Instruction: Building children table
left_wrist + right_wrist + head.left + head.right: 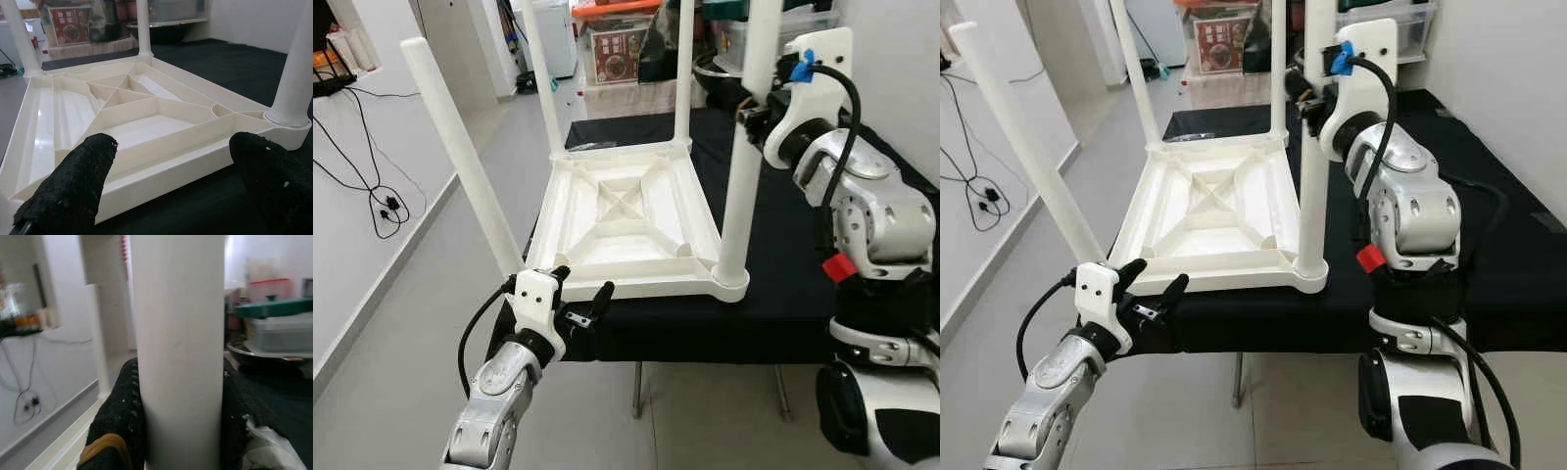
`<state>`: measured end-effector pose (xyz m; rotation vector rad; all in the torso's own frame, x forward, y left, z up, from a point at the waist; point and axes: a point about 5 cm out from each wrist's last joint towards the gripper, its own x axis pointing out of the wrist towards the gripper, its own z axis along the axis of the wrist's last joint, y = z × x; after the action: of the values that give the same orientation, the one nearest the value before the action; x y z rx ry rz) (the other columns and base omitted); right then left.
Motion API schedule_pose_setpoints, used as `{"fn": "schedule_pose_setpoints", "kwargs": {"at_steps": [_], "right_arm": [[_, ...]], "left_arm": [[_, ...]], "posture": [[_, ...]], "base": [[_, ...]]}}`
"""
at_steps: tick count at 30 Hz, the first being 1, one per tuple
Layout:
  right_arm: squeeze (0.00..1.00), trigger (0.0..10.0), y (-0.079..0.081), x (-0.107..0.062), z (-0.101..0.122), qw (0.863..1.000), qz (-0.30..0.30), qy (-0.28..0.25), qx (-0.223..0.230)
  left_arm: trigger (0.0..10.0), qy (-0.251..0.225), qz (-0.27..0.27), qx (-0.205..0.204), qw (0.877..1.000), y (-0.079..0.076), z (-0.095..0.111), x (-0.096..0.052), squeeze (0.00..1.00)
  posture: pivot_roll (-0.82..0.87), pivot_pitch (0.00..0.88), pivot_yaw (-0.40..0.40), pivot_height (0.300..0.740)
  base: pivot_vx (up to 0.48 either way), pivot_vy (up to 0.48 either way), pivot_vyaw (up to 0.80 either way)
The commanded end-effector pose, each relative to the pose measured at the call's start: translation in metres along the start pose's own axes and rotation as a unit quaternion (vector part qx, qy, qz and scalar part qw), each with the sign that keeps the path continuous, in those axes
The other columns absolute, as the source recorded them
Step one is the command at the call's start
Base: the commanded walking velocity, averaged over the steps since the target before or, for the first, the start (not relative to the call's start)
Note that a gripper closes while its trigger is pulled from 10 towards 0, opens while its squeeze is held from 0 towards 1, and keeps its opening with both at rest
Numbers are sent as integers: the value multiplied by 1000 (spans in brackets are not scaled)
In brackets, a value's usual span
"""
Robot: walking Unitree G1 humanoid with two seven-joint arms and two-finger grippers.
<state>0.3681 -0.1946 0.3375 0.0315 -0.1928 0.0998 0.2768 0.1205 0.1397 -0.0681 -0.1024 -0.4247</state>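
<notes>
Right pincer [751,110] grips smooth round white leg [744,166].

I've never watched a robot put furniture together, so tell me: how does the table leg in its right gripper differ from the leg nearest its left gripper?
The near-right leg stands upright in its corner socket, and so does the near-left leg. The right gripper is shut around the near-right leg; the left gripper is open beside the near-left leg's base, not holding it. Both are plain white round legs on the upturned tabletop.
</notes>
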Motion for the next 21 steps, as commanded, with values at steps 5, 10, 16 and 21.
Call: {"fn": "schedule_pose_setpoints", "kwargs": {"at_steps": [5,10,16,21], "right_arm": [[0,0,-81,-15,-104,950,-222,169,141],[0,0,-89,-28,-136,925,-255,213,186],[0,0,-84,-41,-166,900,-271,257,224],[0,0,-58,-53,-212,865,-271,335,256]], "left_arm": [[10000,10,8,-2,1000,3,-1,-8,0],[10000,15,4,1,1000,2,0,-15,0],[10000,25,0,4,1000,-2,3,-33,0],[10000,55,-16,22,998,-8,13,-58,0]], "posture": [[-41,27,44,740],[-12,62,62,740],[13,119,89,740],[76,231,127,740]], "base": [[0,0,0],[0,0,0],[0,0,0],[0,0,0]]}}
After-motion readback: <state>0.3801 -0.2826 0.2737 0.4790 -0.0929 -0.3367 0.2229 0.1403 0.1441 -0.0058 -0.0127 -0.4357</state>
